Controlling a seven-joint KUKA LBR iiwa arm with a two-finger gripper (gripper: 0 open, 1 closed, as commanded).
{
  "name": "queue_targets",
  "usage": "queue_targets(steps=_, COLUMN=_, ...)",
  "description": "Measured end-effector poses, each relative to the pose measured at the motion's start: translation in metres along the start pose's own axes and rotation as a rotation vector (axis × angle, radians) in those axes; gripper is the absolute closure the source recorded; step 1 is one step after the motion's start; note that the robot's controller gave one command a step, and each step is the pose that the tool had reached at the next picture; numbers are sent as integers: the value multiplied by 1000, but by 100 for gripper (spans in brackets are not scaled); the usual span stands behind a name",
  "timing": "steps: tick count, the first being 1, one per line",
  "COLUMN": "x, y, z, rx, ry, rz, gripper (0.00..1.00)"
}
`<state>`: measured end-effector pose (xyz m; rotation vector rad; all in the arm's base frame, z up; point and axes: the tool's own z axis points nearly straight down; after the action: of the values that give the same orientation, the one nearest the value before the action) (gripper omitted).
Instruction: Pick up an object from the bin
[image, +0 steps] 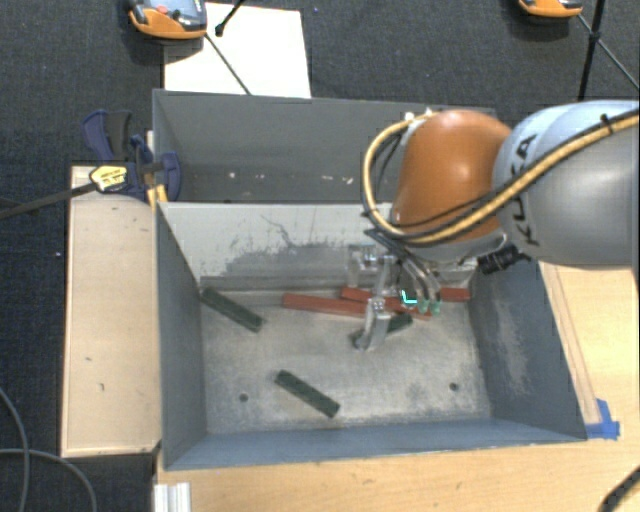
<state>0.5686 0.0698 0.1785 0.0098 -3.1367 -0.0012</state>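
bin of grey metal (185, 330) seen from above, its floor scuffed and mostly bare. robot arm (585, 170) reaches in from the right, with a rounded orange cover (450, 165) at its wrist and a yellowish cable (372, 165) looped around that cover. below the cover the gripper (372, 325) points down at the floor, close to the back wall and a little right of the middle. it is over a few red-brown sticks (318, 303) that lie roughly end to end along the foot of the back wall. its tip sits at their front edge, and whether it touches them cannot be told. how wide the jaws stand cannot be told either, because the wrist hides them. a dark green block (231, 309) lies flat and slanted just beyond the left end of the sticks, near the left wall. a second dark green block (307, 393) lies alone nearer the front wall — well apart from the gripper.
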Motion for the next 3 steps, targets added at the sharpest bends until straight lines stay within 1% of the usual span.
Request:
queue_targets(steps=1, x=-2, y=0, z=-4, rx=0, ry=-7, rz=2, gripper=0)
queue_targets(steps=2, x=19, y=48, z=69, rx=-2, ry=-11, rz=66, gripper=0)
queue_targets(steps=3, x=25, y=65, z=85, rx=1, ry=-3, rz=21, gripper=0)
